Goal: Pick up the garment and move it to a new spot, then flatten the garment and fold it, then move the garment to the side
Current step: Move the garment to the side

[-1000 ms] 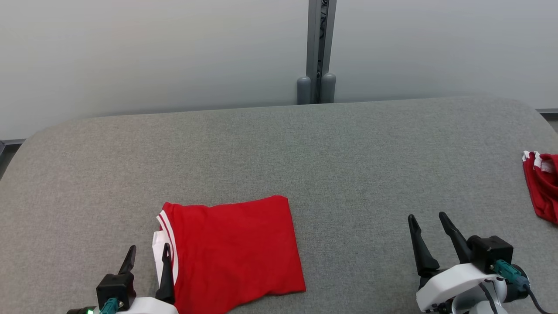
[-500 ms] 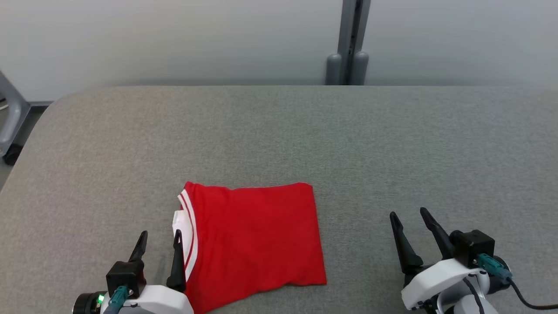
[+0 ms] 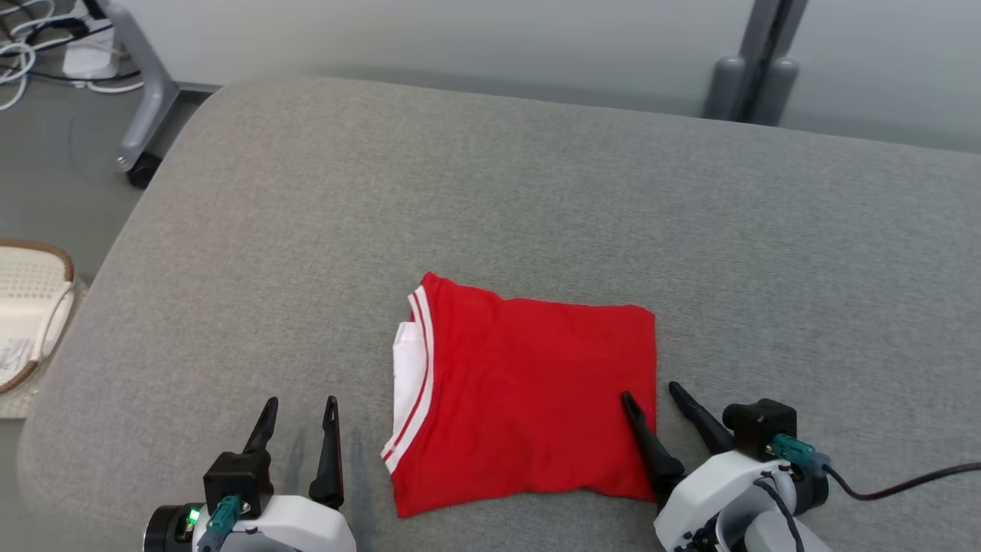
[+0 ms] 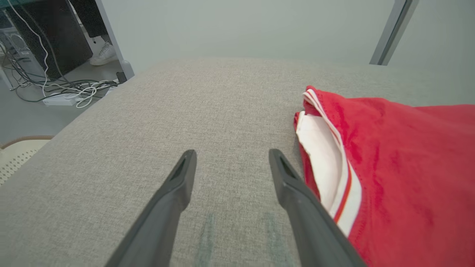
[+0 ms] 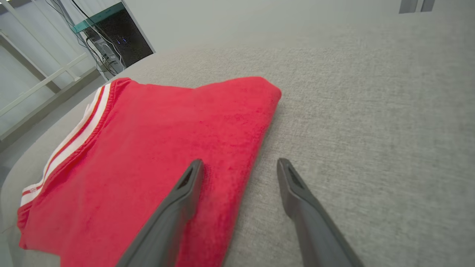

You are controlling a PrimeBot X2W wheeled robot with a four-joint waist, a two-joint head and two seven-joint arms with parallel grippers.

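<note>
**Folded and waiting:** The red garment (image 3: 529,399) lies flat on the grey bench (image 3: 306,215), folded into a near-square. It sits low and centre in your head view, with its white-striped trim (image 3: 424,360) turned toward the left of the frame.

Your right hand (image 3: 651,391), spread wide and holding nothing, straddles the garment's plain right edge at the lower right. In the right wrist view one finger (image 5: 187,189) hangs over red cloth while the other (image 5: 295,196) hangs over bare bench. Whether either tip touches the surface cannot be told.

Your left hand (image 3: 301,400), likewise spread and empty, sits at the lower left over bare bench. It is just beside the striped trim but apart from it, and the garment lies to its right in the frame.

The garment's slightly longer side runs left to right across the frame, so each hand faces a short edge. The fold looks finished, which leaves the move to the side. The right hand is the nearer of the two, set across an edge.

A pale basket (image 3: 23,307) stands off the bench at the left edge of the frame.
</note>
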